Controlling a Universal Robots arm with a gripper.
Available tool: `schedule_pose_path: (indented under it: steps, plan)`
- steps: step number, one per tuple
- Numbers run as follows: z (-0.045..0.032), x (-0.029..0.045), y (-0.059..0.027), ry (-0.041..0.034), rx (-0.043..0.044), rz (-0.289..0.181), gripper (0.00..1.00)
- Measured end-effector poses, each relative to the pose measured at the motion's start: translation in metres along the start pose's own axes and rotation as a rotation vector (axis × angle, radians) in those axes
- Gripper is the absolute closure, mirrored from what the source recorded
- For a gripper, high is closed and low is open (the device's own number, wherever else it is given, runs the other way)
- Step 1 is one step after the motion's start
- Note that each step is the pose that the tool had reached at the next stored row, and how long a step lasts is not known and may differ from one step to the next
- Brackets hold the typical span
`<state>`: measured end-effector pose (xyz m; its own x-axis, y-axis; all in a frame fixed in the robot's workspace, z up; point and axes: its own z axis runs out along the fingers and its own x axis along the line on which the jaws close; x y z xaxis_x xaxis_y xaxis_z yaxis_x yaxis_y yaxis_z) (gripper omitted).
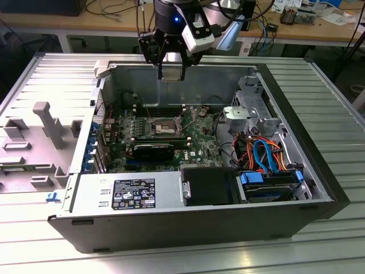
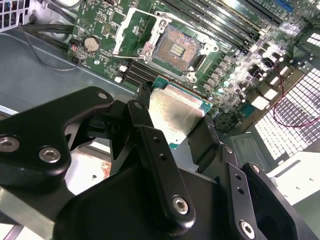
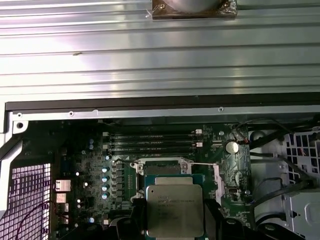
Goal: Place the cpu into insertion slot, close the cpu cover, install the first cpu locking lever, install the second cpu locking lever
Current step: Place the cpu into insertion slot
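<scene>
An open computer case (image 1: 319, 171) lies on its side on a ribbed metal table (image 1: 171, 260), its green motherboard (image 1: 199, 142) facing up. A grey power supply (image 1: 128, 194) sits along the near wall, and blue and orange cables (image 1: 265, 154) are bundled toward the exterior view's right.

Above the far wall of the case hangs the arm's black gripper (image 1: 171, 74). It is well clear of the board and closed on the cpu (image 2: 176, 112), with its dark fingers (image 2: 142, 112) pressed against two opposite edges of the chip. In the first wrist view the cpu (image 3: 174, 210) shows its pale metal face (print on it, not read here), flat and square between the fingers.

On the motherboard the insertion slot (image 2: 177, 50) stands open and unfilled, its dark contact field bare inside the silver rim. The exterior view shows it (image 1: 164, 125) near the middle of the board, apart from the gripper. Beside the socket, the cpu cover (image 2: 123, 31) is swung up off it, the frame's window cut-out visible. Long black memory slots (image 3: 150, 142) run alongside the socket, some of them fitted with modules.
</scene>
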<state>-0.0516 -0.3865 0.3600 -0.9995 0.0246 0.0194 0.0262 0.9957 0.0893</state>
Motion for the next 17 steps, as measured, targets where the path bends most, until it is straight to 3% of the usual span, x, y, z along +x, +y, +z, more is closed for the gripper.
schedule_pose_path:
  steps: [17]
  plan:
    - [0.0059,0.0022,-0.0028,0.0,0.0,0.0,0.45]
